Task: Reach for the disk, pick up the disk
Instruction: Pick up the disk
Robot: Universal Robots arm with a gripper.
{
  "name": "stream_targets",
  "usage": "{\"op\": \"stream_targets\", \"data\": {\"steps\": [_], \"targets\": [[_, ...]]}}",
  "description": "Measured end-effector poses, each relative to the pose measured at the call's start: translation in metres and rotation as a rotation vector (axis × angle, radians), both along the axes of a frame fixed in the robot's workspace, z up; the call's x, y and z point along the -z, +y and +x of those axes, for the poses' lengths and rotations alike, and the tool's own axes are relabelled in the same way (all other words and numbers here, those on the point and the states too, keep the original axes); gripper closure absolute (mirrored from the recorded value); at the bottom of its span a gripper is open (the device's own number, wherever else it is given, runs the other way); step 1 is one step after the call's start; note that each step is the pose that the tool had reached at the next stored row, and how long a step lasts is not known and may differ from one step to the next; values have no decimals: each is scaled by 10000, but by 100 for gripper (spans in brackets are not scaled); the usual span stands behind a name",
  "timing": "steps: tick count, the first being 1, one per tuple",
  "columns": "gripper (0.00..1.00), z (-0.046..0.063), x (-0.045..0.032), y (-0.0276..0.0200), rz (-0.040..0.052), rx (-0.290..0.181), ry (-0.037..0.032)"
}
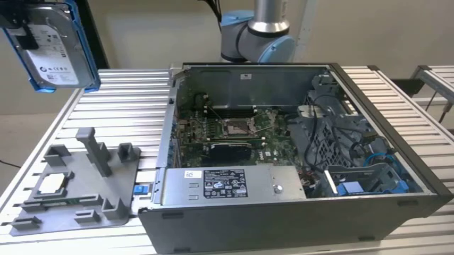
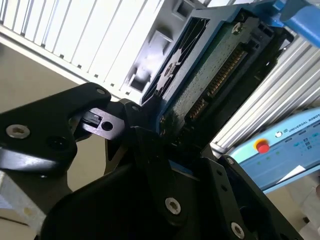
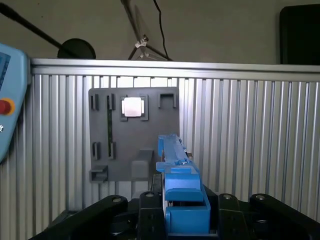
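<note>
Closest in the first wrist view, the black gripper (image 3: pixel 186 220) has its fingers (image 3: pixel 150 215) clenched on the disk (image 3: pixel 182 185), a flat silver-grey metal hard drive in a bright blue plastic frame, seen edge-on. The grip lies on the disk's broad flat faces, with one finger over the label side. Beyond lies the grey plastic fixture plate (image 3: pixel 132 145), carrying a small square white-rimmed silver chip (image 3: pixel 133 106), on the ribbed aluminium surface (image 3: pixel 250 130). In the exterior view the disk hangs in the air at ten o'clock, well above the fixture plate at seven o'clock. The open grey metal computer case (image 1: pixel 284 228) stands toward four o'clock.
</note>
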State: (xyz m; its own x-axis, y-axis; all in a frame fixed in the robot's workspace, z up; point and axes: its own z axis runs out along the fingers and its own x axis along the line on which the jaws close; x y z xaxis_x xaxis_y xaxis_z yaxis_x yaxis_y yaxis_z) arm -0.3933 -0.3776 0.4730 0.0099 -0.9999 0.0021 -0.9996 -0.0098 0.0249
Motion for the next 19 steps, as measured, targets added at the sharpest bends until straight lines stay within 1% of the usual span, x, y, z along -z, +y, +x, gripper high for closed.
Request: {"op": "stream_targets", "data": {"steps": [19], "targets": [[100,419,0,0,0,-12,96]]}}
